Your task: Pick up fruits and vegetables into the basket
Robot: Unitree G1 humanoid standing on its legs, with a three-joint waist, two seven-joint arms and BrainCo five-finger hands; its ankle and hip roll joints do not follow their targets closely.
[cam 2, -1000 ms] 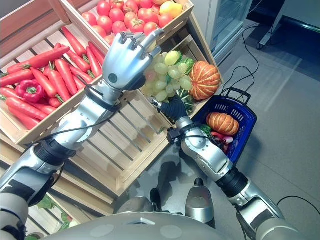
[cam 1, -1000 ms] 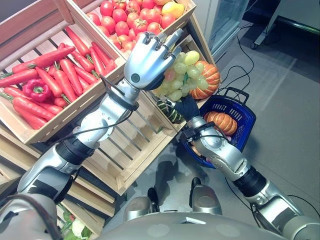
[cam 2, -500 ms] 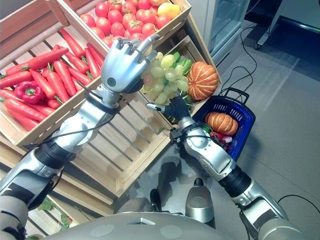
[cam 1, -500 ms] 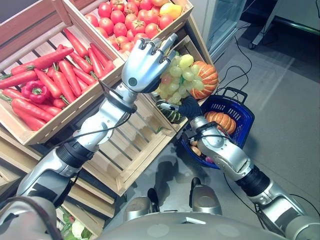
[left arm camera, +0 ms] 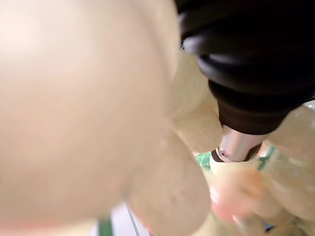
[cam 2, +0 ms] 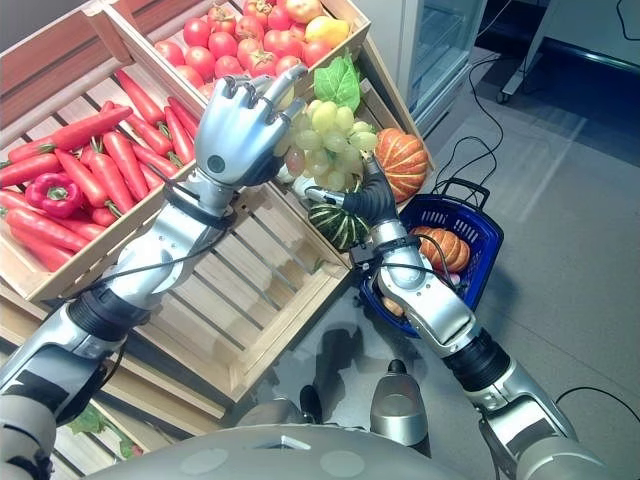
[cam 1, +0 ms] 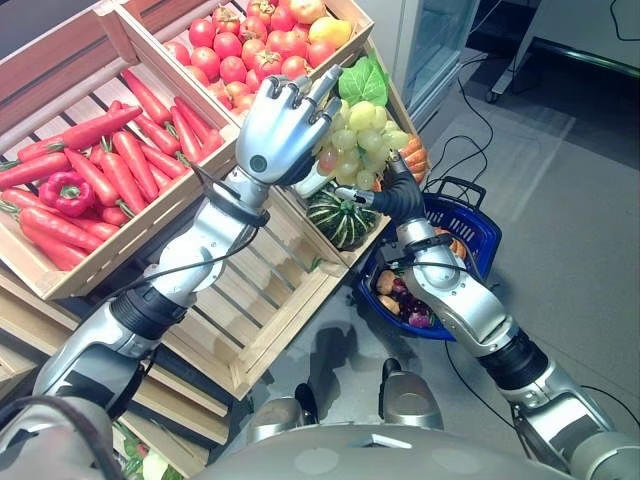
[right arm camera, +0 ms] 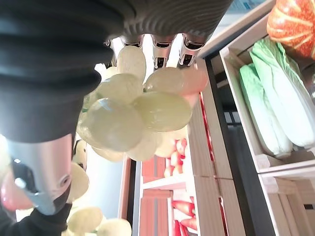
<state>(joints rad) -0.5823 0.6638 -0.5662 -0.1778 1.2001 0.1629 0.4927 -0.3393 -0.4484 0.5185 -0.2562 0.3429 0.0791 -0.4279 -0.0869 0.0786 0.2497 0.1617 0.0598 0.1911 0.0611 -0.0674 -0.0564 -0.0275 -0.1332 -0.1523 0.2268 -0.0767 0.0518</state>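
Grapes [cam 1: 360, 140] held aloft above striped squash [cam 1: 340, 217] at crate front corner. Chili pepper crate [cam 1: 100, 180] left, tomatoes [cam 1: 255, 50] behind, blue basket [cam 1: 470, 225] right, holding pumpkin [cam 2: 445, 248]. Left hand [cam 1: 280, 130] curled round bunch; right hand [cam 1: 385, 195] beneath, fingers touching grapes, grip unclear.

Grapes [cam 1: 362, 135] between crates [cam 1: 150, 215] and basket [cam 1: 478, 232].

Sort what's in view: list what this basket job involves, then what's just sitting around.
In the job: grapes, held in left hand; blue basket.

Sitting around: chili peppers, red pepper, tomatoes, orange pumpkin, green squash.
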